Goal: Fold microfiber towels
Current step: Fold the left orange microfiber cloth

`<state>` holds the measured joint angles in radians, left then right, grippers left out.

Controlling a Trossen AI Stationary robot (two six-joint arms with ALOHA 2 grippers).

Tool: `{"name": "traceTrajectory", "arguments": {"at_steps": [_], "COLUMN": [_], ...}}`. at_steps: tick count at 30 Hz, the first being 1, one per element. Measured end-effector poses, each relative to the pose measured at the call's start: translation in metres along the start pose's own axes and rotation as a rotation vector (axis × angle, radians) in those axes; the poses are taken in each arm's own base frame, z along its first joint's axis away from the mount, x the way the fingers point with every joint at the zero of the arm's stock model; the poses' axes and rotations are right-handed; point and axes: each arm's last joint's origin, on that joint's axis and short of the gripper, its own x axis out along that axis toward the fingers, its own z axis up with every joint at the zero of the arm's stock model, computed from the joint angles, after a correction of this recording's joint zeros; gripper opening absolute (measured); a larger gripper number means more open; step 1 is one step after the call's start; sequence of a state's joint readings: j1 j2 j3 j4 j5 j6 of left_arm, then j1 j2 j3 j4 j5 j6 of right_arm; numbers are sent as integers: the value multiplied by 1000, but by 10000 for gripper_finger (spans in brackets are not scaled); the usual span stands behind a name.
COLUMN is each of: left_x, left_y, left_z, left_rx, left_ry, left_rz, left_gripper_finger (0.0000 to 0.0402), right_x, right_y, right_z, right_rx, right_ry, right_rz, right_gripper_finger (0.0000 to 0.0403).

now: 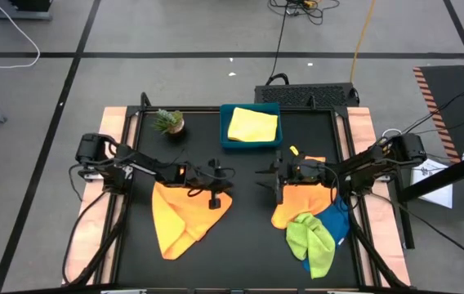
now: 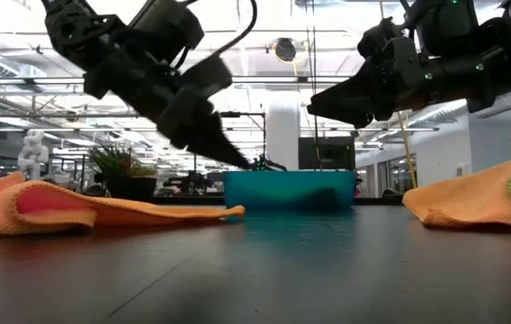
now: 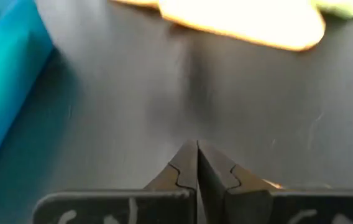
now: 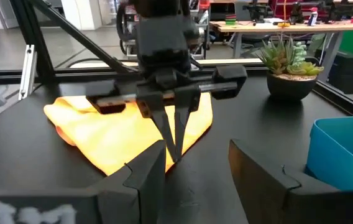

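Note:
An orange towel (image 1: 185,216) lies crumpled and partly folded on the black table at the left, just near of my left gripper (image 1: 230,172). That gripper is shut on nothing and slants down above bare table (image 3: 196,144). It also shows in the right wrist view (image 4: 173,146), with the orange towel (image 4: 108,134) behind it. My right gripper (image 1: 258,173) faces it across a small gap, level and open (image 4: 195,165), with nothing between its fingers. At the right lies a pile of another orange towel (image 1: 301,200), a lime green one (image 1: 312,241) and a blue one (image 1: 336,222). A yellow towel (image 1: 253,124) lies in the tray.
A teal tray (image 1: 230,140) stands at the middle of the far edge. A small potted plant (image 1: 169,122) stands to its left. Bare black table lies between the two grippers and toward the near edge. Wooden side rails (image 1: 363,131) border the table.

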<state>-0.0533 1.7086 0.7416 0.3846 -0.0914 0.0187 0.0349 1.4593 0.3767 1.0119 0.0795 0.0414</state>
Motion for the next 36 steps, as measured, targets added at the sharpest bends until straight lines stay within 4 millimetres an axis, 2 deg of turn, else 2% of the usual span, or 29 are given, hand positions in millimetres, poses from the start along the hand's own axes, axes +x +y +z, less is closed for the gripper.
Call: {"name": "traceTrajectory", "arguments": {"at_steps": [4, 7, 16, 23, 26, 29, 32, 36], "left_x": [1, 1, -1, 14, 21, 24, 25, 26], "left_y": [2, 5, 3, -2, -2, -2, -6, -11], "left_z": [4, 3, -14, -35, -41, -44, -44, -43], "left_rx": [-6, -16, -104, -138, -149, -148, -104, -28], "left_ry": [6, 59, 245, 345, 357, 358, 341, 310], "left_rz": [-51, -121, -136, -106, -40, -11, -10, -33], "left_gripper_finger": [22, 59, 198, 251, 250, 219, 162, 67], "right_x": [0, 0, 0, 0, 0, 0, 0, 0], "right_y": [0, 0, 0, -2, -2, -2, -2, -2], "right_z": [-2, -3, -2, -2, -2, -2, -2, -2], "right_rx": [17, 22, -2, -5, -2, 1, 1, 5], "right_ry": [16, 27, 25, 21, 21, 21, 21, 21], "right_rz": [-2, -3, -4, -34, -33, -33, -34, -33], "right_gripper_finger": [166, 167, 167, 167, 166, 167, 167, 167]}}
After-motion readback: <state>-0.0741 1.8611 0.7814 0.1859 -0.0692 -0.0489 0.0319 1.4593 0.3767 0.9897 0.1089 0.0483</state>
